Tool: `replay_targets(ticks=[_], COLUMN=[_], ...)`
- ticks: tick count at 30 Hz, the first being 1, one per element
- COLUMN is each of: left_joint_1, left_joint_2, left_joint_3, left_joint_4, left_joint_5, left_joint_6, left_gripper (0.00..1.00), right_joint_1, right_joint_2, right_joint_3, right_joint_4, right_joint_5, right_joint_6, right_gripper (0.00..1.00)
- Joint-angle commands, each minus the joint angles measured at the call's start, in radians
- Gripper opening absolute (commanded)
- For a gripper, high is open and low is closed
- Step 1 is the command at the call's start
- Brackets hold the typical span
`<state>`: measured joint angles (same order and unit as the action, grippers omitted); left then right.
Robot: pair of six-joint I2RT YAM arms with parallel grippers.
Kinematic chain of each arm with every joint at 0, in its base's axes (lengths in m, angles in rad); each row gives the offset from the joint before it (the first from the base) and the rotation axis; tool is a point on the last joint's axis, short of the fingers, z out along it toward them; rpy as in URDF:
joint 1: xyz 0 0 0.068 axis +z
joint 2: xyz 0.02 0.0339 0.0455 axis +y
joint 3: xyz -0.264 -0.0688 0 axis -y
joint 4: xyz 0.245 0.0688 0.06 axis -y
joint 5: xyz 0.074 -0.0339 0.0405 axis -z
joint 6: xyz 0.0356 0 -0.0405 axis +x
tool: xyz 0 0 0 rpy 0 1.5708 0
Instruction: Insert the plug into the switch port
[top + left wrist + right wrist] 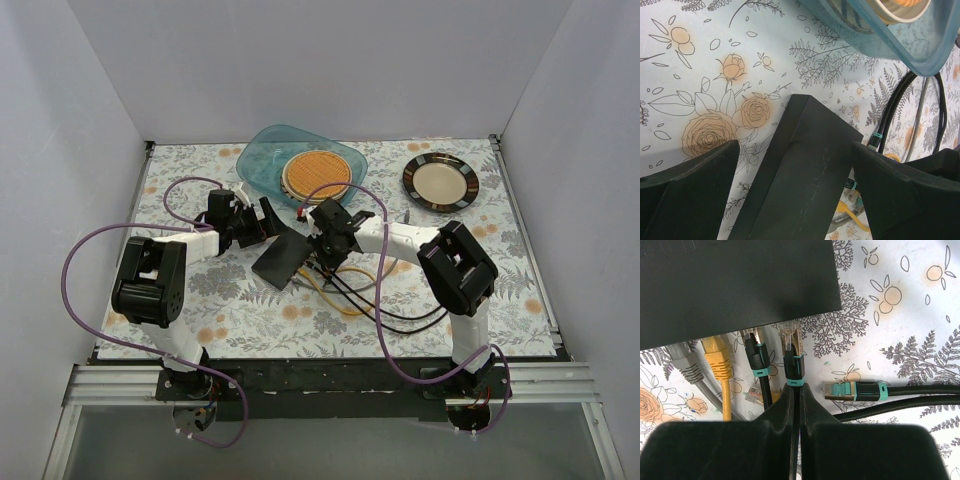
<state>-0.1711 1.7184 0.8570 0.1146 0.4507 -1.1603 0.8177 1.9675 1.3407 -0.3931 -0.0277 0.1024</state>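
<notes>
The switch (280, 260) is a flat matte-black box in the middle of the floral table, lying flat. In the left wrist view the switch (805, 170) runs between the wide-apart fingers of my left gripper (795, 150), which is open and straddles it with tablecloth showing beside the left finger. My right gripper (794, 386) is shut on the cable just behind a black plug (792, 352) with a teal band. The plug's clear tip points at the switch's (735, 280) near edge and sits right at it. In the top view my right gripper (318, 252) is beside the switch's right edge.
Grey (687, 365), yellow (717, 360) and black (756, 357) plugs run to the same switch edge. A loose teal-ended plug (855, 390) lies to the right. Cables (370, 300) loop near the front. A blue glass dish (262, 160) and a dark-rimmed plate (440, 182) stand at the back.
</notes>
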Motion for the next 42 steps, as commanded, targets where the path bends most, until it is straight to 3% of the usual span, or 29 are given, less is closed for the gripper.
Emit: replay_targets(ticks=[1,17,29,42], left_joint_1=[0.005,-0.010,-0.021,-0.036], left_joint_2=[-0.051,-0.011,0.007,0.014], left_joint_3=[-0.015,-0.009,-0.010,-0.007], left_joint_4=[0.039,0.080,0.088,0.091], left_joint_5=[0.039,0.128,0.129,0.155], left_joint_6=[0.007,0.025,0.037,0.048], left_gripper=[0.93,0.89,0.89,0.88], right_joint_1=[-0.006,-0.006,-0.005,0.014], right_joint_2=[0.071,0.110,-0.007,0.102], right_joint_3=[0.000,0.087,-0.032,0.041], right_joint_4=[-0.093,-0.148,0.025,-0.030], right_joint_5=[-0.023,-0.015,0.041,-0.035], right_joint_6=[-0.003,0.010,0.019,0.020], right_gripper=[0.01,0.01,0.01,0.01])
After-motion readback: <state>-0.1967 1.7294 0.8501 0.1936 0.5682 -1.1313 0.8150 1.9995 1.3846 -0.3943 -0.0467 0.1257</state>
